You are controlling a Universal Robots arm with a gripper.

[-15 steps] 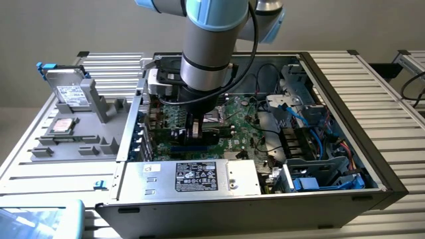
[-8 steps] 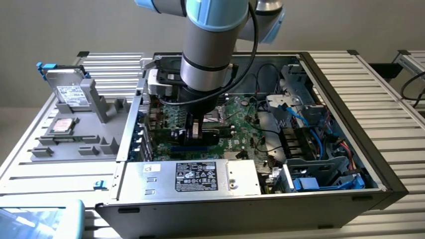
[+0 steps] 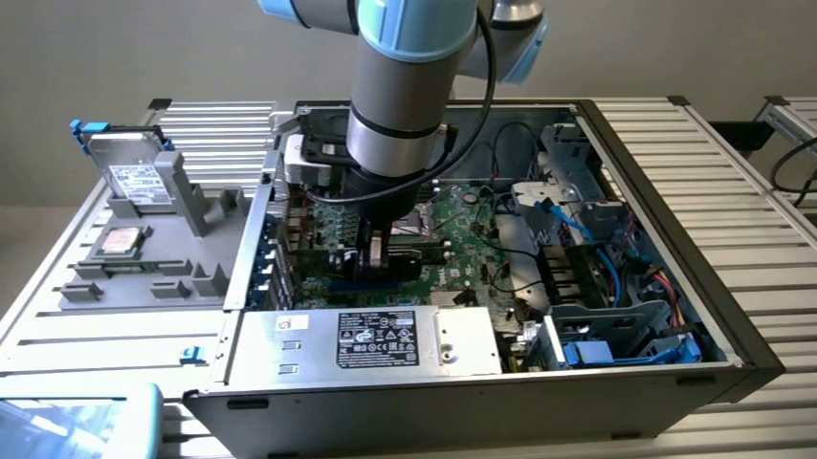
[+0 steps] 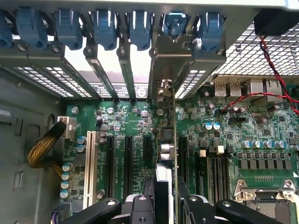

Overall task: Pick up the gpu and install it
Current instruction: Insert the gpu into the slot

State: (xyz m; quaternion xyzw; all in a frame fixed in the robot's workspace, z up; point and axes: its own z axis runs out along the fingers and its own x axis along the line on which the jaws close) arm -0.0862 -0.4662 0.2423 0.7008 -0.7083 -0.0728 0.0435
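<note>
Starting with the exterior view: the arm reaches down into the open computer case (image 3: 715,316) on the worktop (image 3: 715,163). The claw (image 3: 373,253) sits low over the motherboard (image 3: 466,239), partly closed on the gpu (image 3: 422,256). The gpu stands on edge near the case's rear wall. A hard drive (image 3: 134,182) stands in a grey holder well apart, on the exterior view's left.

Wrist view: we see the gpu (image 4: 174,135) edge-on, pinched between the claw (image 4: 166,201) fingers (image 4: 140,210). Its silver bracket (image 4: 170,60) is up against the rear openings under the blue clips (image 4: 105,28). We cannot tell whether the card is seated in its black slot (image 4: 182,154).

We judge the step is seating the card. Doing it well means keeping the card upright, parallel to the slot and pressed straight, with the bracket in its opening.

The exterior view gives us arm height and the case layout. The wrist view gives us the fine line-up of card, slot and bracket.
</note>
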